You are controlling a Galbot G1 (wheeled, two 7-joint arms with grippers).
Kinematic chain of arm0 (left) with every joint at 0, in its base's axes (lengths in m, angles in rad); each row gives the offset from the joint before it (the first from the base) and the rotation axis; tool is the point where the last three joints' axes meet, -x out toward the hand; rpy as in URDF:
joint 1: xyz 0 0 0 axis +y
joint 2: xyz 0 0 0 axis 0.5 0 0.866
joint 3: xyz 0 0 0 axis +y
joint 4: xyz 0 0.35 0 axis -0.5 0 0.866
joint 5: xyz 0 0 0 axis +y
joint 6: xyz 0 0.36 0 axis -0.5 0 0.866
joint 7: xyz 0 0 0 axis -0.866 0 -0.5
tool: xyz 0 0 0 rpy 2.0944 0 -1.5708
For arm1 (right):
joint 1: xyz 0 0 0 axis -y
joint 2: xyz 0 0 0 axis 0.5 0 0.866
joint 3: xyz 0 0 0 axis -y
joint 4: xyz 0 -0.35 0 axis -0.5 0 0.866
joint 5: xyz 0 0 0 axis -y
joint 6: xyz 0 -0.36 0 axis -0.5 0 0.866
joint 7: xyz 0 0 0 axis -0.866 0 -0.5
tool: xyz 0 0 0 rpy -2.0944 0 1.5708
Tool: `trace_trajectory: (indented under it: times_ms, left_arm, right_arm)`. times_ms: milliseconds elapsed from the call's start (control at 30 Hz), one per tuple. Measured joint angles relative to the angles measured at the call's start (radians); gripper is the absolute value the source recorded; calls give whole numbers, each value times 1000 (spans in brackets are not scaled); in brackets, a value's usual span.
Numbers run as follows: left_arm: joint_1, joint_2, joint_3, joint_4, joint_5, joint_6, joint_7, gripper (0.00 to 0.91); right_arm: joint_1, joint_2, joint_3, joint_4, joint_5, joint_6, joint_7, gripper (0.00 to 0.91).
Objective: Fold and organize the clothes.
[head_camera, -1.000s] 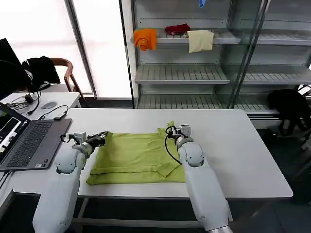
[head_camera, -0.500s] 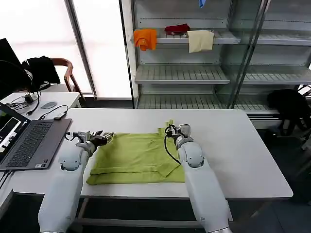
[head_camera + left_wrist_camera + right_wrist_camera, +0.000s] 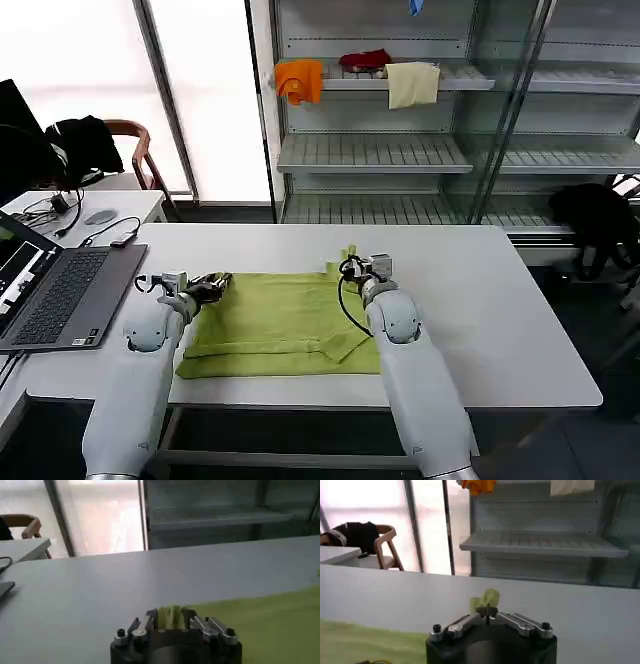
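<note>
I have the lime T-shirt (image 3: pixel 275 322) at centre frame on the white table (image 3: pixel 500 320), partly folded (several folds left, I judge). Left gripper (image 3: pixel 218 283) and right gripper (image 3: pixel 349 266) each pinch a far corner.

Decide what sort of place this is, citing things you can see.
Probably a lab or test room: a white table holds a lime T-shirt, with a laptop beside it and metal shelving holding cloths behind.
</note>
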Motion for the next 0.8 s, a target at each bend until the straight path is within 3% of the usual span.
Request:
trace_trajectory:
  times_ms: [300, 800]
  left_arm:
    - [22, 8, -8, -36, -39, 1, -13, 0]
    - [139, 59, -55, -261, -172, 1, -5, 0]
  right_arm:
    - [-17, 0, -9, 36, 30, 1, -3, 0]
    - [-131, -7, 1, 193, 60, -1, -9, 0]
